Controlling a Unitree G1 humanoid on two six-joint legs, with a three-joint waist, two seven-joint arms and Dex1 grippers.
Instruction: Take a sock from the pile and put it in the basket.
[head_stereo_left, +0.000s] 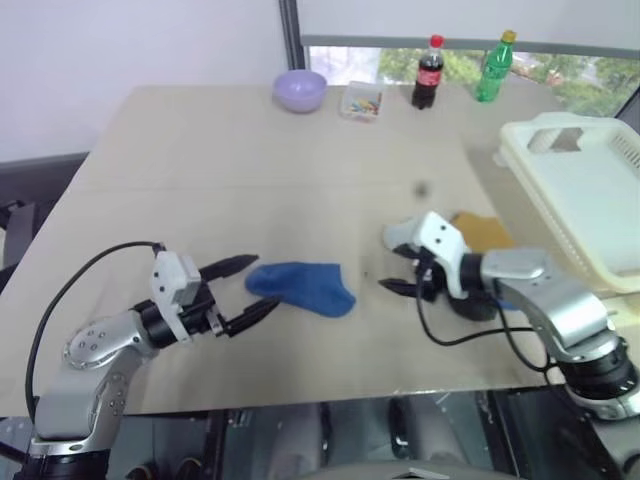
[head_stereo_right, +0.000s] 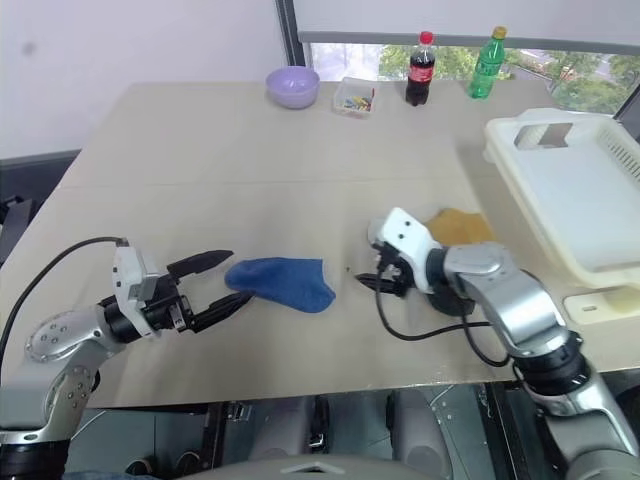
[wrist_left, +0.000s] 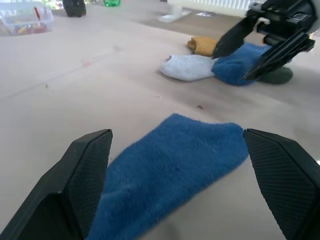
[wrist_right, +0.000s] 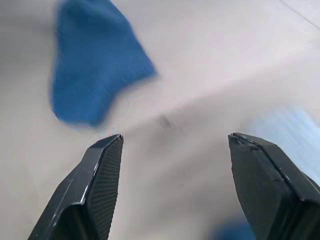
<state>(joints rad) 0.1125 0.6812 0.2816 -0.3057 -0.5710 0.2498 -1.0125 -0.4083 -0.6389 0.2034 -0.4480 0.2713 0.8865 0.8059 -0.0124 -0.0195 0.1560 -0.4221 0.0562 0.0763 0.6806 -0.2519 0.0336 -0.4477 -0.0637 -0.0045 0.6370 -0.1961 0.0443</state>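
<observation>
White slatted basket (head_stereo_right: 560, 190) sits well off beyond the right gripper (head_stereo_right: 372, 270), its tray bare of socks. That gripper's fingers are spread with nothing between them, just ahead of the pile (wrist_left: 225, 62), which lies by its wrist. Left gripper (head_stereo_left: 245, 290) gapes wide too, a blue sock (head_stereo_left: 305, 286) lying flat right at its fingertips. Beyond both grippers, the lilac bowl (head_stereo_left: 300, 90) and a small clear box (head_stereo_left: 361, 102) of colourful bits.
</observation>
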